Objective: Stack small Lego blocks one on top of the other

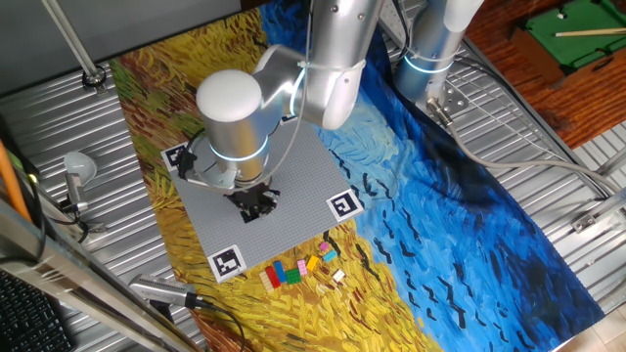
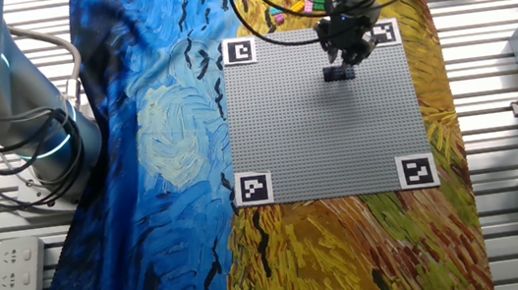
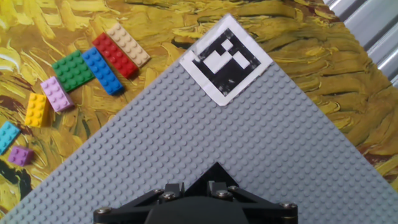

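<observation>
Gripper (image 2: 347, 50) down low over the grey baseplate (image 2: 329, 146), near the far edge, w/ a dark block (image 2: 337, 74) right under the fingertips. Jaws look nearly closed, but can't tell if they're actually pinching it. Loose bricks sit off the plate on the painted cloth (image 3: 155, 18): tan (image 3: 127, 43), red (image 3: 114, 55), blue (image 3: 102, 70), green (image 3: 73, 70), pink (image 3: 56, 94), yellow (image 3: 36, 109).
</observation>
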You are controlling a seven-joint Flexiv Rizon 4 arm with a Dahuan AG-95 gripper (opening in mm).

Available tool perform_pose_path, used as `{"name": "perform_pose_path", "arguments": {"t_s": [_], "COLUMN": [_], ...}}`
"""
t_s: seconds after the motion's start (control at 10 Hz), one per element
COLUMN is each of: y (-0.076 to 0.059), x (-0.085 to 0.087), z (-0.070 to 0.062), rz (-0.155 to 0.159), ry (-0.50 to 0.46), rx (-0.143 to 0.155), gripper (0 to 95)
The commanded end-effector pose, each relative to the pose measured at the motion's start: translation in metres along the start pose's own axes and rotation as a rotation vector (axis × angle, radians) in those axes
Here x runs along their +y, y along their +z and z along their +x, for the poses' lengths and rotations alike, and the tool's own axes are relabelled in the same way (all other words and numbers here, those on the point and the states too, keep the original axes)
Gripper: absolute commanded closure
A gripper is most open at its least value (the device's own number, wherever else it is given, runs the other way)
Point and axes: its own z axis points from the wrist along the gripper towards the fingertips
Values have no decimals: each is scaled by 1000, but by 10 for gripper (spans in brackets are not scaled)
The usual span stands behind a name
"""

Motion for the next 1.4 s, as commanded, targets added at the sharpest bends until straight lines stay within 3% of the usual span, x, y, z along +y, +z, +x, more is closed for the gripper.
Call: {"name": "perform_pose_path", "arguments": {"t_s": [0.1, 0.4, 1.0, 1.4], "y": [7, 20, -7, -3], "x": [-4, -10, -1, 3], "z": [0, 1, 7, 12], "rz": [4, 3, -6, -3], "ry": [-9, -19, -20, -20], "rx": [-1, -2, -1, -1], "gripper": [760, 760, 760, 760]}}
